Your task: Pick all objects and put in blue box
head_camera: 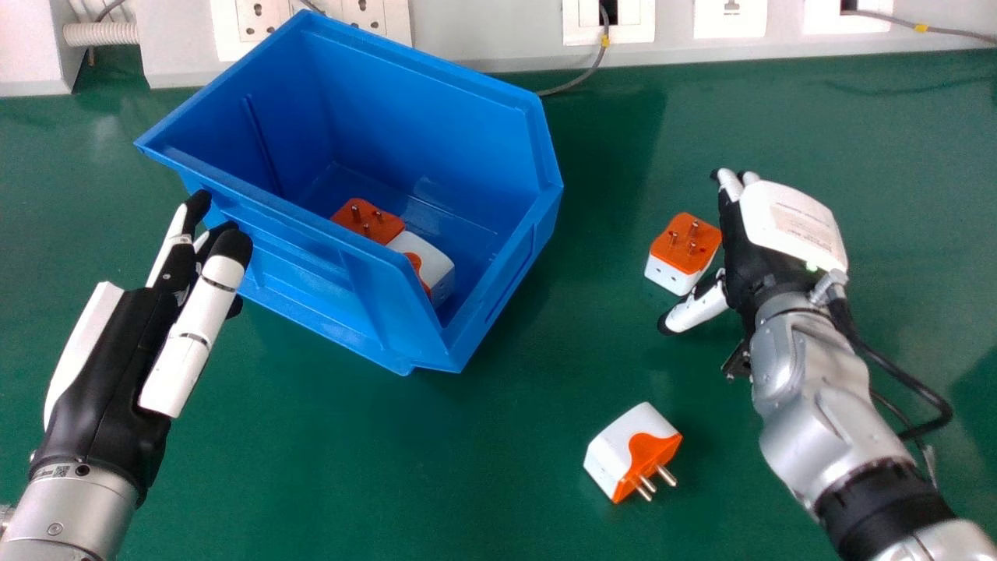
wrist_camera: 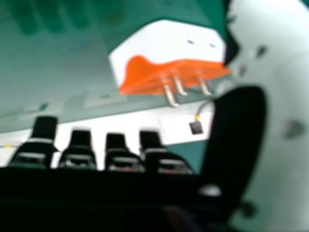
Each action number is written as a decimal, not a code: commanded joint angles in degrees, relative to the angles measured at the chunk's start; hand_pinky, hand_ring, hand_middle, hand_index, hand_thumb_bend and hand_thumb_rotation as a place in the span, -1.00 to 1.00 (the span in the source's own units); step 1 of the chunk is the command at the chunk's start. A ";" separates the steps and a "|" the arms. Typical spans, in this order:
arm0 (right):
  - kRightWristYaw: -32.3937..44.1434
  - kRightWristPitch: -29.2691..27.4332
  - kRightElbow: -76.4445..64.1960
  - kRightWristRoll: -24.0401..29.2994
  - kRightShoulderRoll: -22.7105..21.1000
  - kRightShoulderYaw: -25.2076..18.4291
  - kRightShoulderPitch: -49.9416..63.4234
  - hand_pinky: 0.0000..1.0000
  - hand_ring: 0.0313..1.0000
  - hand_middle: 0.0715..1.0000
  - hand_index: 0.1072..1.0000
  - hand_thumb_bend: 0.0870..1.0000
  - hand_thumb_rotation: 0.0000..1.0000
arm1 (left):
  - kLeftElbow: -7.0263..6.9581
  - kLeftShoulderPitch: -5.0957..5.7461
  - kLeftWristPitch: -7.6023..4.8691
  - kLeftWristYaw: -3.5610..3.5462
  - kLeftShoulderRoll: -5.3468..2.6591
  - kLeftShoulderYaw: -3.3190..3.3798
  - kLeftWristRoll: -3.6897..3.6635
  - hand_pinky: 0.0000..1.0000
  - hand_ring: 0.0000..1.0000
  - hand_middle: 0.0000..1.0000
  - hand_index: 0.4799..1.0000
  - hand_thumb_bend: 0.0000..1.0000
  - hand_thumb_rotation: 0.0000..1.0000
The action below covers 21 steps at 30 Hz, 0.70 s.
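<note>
Four plug adapters in white and orange can be counted: two inside the single blue box point(head_camera: 436, 101), one mostly orange-faced point(head_camera: 368, 221) and one mostly white point(head_camera: 440, 269), and two on the green table point(head_camera: 467, 467) to the box's right. Of the table pair, the upright adapter point(head_camera: 684, 251) is found well apart from the box, pins up, while the tilted adapter point(head_camera: 635, 452) is seen to the box's right and nearer the robot. The adapters inside are partly hidden by the box's near wall, and the wall plates point(head_camera: 728, 19) beyond the box are cut off by the head view's upper edge. The right hand point(head_camera: 790, 222), to the box's right, is held wide, its fingers extended and its thumb point(wrist_camera: 236, 140) spread away; the fingers are largely covered by the back of the hand in the head view. The upright adapter lies just beside its palm side, between fingers and thumb; whether it is touched cannot be told. By the box's near left side, the left hand point(head_camera: 117, 366) is held with fingers nearly straight.
</note>
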 commanded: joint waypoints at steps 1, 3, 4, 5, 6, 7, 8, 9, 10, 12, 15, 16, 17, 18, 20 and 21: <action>-0.22 0.47 1.54 0.77 0.23 0.38 -3.60 0.72 0.86 0.87 0.74 0.40 -0.77 | -1.29 -0.09 -1.03 -0.13 0.89 0.41 -0.01 0.76 0.90 0.93 1.00 -0.01 1.00; 0.23 1.17 2.73 1.37 0.50 0.56 -4.59 0.69 0.84 0.84 0.70 0.41 -0.78 | -1.30 -0.04 -1.02 -0.12 0.92 0.41 0.00 0.76 0.90 0.93 1.00 0.00 1.00; 0.58 1.73 3.33 1.70 0.61 0.76 -5.11 0.69 0.84 0.84 0.70 0.41 -0.78 | -1.25 -0.04 -1.08 -0.13 0.95 0.40 0.00 0.76 0.90 0.93 1.00 0.00 1.00; 0.95 2.28 3.91 1.98 0.73 0.98 -5.62 0.69 0.83 0.83 0.70 0.41 -0.78 | -1.14 -0.06 -1.16 -0.15 1.00 0.41 0.01 0.76 0.90 0.93 1.00 0.00 1.00; 1.42 2.75 5.02 2.29 0.92 1.18 -6.49 0.69 0.83 0.83 0.69 0.41 -0.79 | -1.04 -0.08 -1.25 -0.18 1.05 0.45 0.00 0.76 0.90 0.93 1.00 0.00 1.00; 1.70 3.06 5.82 2.57 1.03 1.38 -7.12 0.68 0.82 0.82 0.68 0.39 -0.82 | -0.98 -0.09 -1.30 -0.21 1.09 0.47 -0.01 0.76 0.90 0.93 1.00 0.01 1.00; 2.17 3.37 6.54 2.70 1.09 1.66 -7.73 0.68 0.82 0.82 0.68 0.39 -0.83 | -1.13 -0.04 -1.24 -0.22 1.11 0.50 -0.03 0.76 0.90 0.93 1.00 0.02 1.00; 2.60 3.62 7.34 2.74 1.11 2.02 -8.40 0.68 0.82 0.82 0.68 0.38 -0.84 | -1.40 0.04 -1.10 -0.21 1.10 0.52 -0.04 0.76 0.90 0.93 1.00 0.02 1.00; 3.11 3.95 8.01 2.63 1.09 2.51 -9.02 0.68 0.81 0.82 0.67 0.37 -0.84 | -1.66 0.14 -0.99 -0.21 1.09 0.54 -0.03 0.76 0.90 0.93 1.00 0.02 1.00; 4.13 4.67 8.77 2.40 1.05 3.37 -9.98 0.67 0.81 0.81 0.67 0.36 -0.84 | -1.95 0.25 -0.84 -0.20 1.07 0.56 -0.03 0.76 0.90 0.93 1.00 0.02 1.00; 5.74 5.74 9.13 2.55 0.94 4.16 -11.20 0.67 0.81 0.80 0.66 0.22 -0.88 | -2.14 0.38 -0.69 -0.19 0.93 0.62 -0.20 0.76 0.90 0.93 1.00 0.03 1.00; 6.01 5.92 9.35 2.47 0.91 4.48 -11.56 0.67 0.81 0.80 0.66 0.22 -0.88 | -2.16 0.40 -0.63 -0.19 0.91 0.67 -0.27 0.76 0.90 0.93 1.00 0.04 1.00; 6.15 6.03 9.52 2.43 0.88 4.73 -11.78 0.67 0.81 0.80 0.66 0.22 -0.88 | -2.17 0.40 -0.60 -0.19 0.90 0.71 -0.31 0.76 0.90 0.93 1.00 0.04 1.00; 6.18 6.04 9.97 2.43 0.90 4.96 -12.11 0.67 0.81 0.80 0.65 0.21 -0.89 | -2.25 0.41 -0.52 -0.17 0.87 0.72 -0.34 0.76 0.90 0.93 1.00 0.04 1.00; 6.45 6.05 10.48 2.61 0.85 5.23 -12.72 0.67 0.81 0.80 0.64 0.21 -0.88 | -2.62 0.55 -0.28 -0.14 0.77 0.70 -0.41 0.76 0.90 0.93 1.00 0.04 1.00; 6.49 5.98 10.67 2.73 0.82 5.30 -12.93 0.67 0.81 0.80 0.63 0.22 -0.86 | -2.75 0.61 -0.20 -0.14 0.76 0.76 -0.47 0.76 0.90 0.93 1.00 0.04 1.00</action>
